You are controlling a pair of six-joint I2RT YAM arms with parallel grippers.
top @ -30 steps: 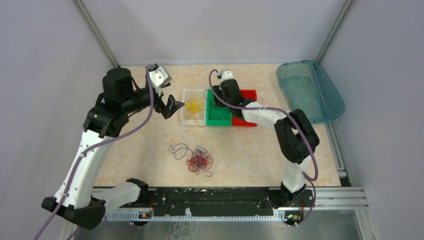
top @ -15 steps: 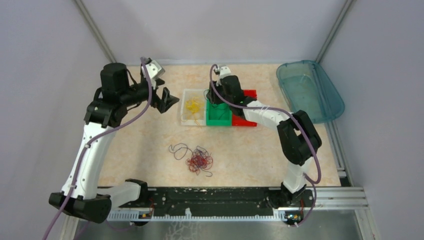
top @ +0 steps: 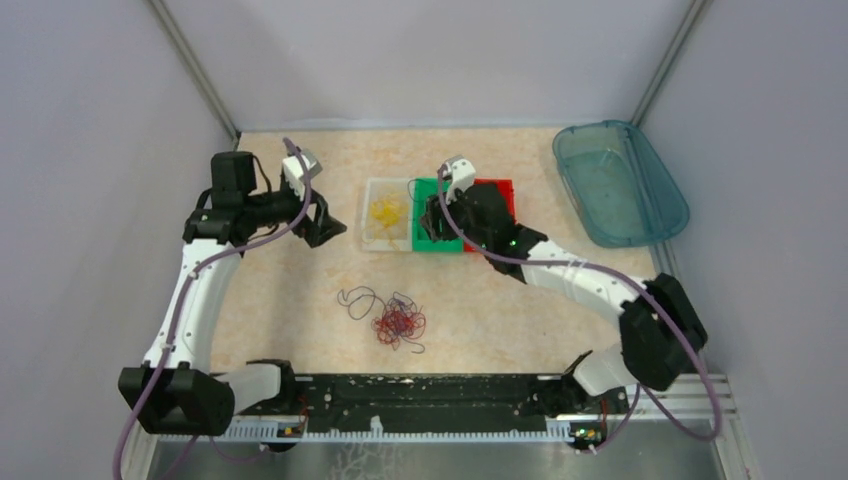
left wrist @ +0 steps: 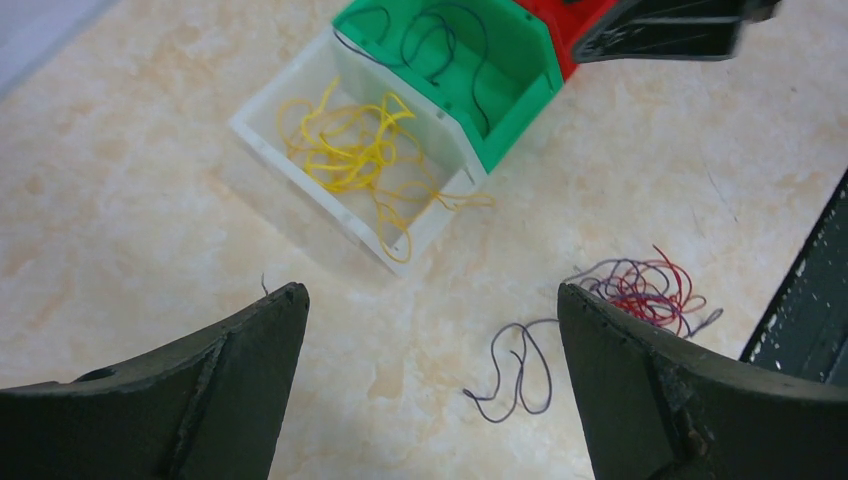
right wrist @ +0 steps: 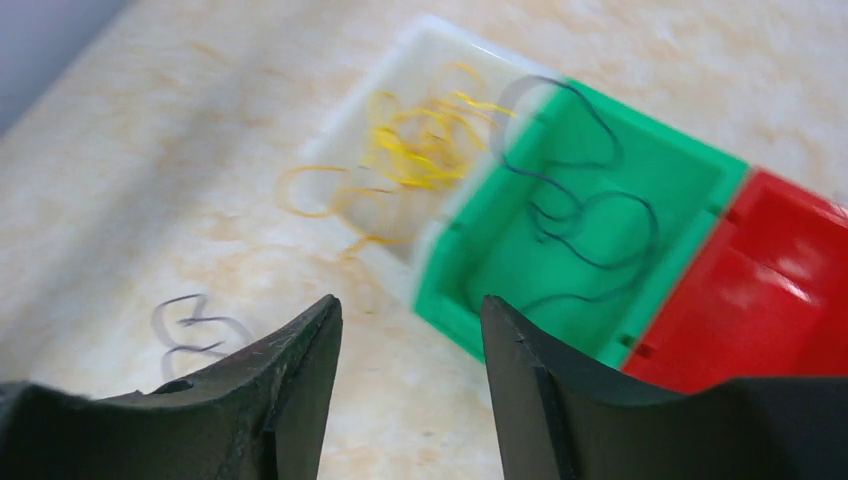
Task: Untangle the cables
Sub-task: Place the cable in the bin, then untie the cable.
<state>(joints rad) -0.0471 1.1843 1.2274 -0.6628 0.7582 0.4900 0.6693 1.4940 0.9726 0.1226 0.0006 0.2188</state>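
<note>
Red cables (top: 398, 324) lie tangled; with left gripper (left wrist: 430, 292) and right gripper (right wrist: 410, 302) both released and empty, pinch only the loose dark strand (left wrist: 520, 365).

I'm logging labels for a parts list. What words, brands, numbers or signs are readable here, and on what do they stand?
No text can be read in any view.
The white bin, green bin, red bin and teal tub show no print.
Pale specks on the black rail: too small to read.

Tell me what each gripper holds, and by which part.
Nothing is held. The left gripper and the right gripper both stand open and empty.
</note>
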